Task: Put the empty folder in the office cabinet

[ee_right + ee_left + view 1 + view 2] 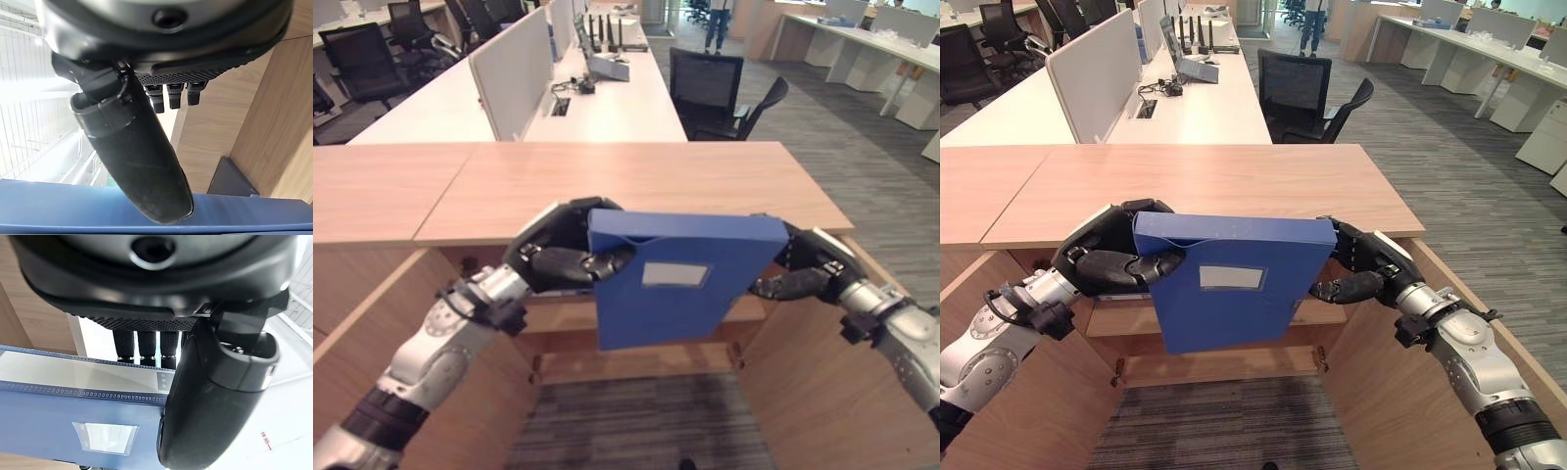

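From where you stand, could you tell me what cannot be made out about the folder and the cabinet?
- Cabinet interior: the blue folder covers part of the opening in both eye views.
- Folder's contents: closed, so emptiness cannot be checked.
- Folder's label: too small to read.
- Right hand: its fingers are behind the folder's edge.
- Left hand: fingertips hidden behind the folder.

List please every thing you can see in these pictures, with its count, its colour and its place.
folder: one, blue with a pale label, held upright in front of the open cabinet
cabinet: one, light wood, doors open, below the folder
desks: white, behind the cabinet
partitions: several, pale grey, on the desks
office chairs: black, beside the desks
person: one, legs, far back
left hand: one, dark, gripping the folder's left edge
right hand: one, dark, open at the folder's right edge
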Controlling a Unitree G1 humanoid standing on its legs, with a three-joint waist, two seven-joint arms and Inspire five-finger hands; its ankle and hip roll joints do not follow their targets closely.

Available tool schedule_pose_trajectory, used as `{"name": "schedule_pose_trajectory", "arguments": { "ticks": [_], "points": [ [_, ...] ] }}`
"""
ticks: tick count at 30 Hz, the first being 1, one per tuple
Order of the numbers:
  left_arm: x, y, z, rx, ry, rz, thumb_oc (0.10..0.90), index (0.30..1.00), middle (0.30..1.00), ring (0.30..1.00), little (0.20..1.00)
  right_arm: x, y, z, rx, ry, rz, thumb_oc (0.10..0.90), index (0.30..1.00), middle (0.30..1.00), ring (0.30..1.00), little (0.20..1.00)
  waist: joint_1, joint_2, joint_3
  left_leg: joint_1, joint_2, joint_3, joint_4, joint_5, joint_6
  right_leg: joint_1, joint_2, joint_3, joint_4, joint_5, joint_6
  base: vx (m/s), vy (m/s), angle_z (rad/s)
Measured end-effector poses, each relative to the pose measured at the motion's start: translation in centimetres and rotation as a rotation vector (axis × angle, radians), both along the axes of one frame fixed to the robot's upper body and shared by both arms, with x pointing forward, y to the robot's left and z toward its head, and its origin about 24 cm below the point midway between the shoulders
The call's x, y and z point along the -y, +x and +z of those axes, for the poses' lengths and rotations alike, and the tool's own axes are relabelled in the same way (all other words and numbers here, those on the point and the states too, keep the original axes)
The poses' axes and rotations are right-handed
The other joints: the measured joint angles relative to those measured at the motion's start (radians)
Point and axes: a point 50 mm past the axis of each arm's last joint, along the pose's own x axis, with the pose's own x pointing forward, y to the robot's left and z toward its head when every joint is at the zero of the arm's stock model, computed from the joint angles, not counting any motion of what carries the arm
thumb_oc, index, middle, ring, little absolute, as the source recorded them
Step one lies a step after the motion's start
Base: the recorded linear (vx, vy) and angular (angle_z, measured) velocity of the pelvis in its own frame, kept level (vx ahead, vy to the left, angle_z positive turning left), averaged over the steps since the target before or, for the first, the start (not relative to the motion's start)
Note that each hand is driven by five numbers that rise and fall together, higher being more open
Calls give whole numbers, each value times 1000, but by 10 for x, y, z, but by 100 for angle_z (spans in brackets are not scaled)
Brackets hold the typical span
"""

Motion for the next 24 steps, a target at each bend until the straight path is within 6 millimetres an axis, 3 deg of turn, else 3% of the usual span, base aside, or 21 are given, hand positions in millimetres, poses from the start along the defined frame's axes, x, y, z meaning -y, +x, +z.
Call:
{"name": "schedule_pose_trajectory", "arguments": {
  "ticks": [15,24],
  "points": [
    [5,2,-5,-6,-54,12,400,300,300,300,300,-1,0,-1,0,-16,2,800,900,900,900,900,0,0,0,4,0,7,0,0,0,0,0,5,0,0,0,0,0,0],
    [-3,3,4,33,-50,44,400,300,300,300,300,9,-2,6,-4,-93,-8,800,900,900,900,900,-1,0,0,3,0,8,0,-1,-1,0,0,6,0,-1,2,0,0,0]
  ]
}}
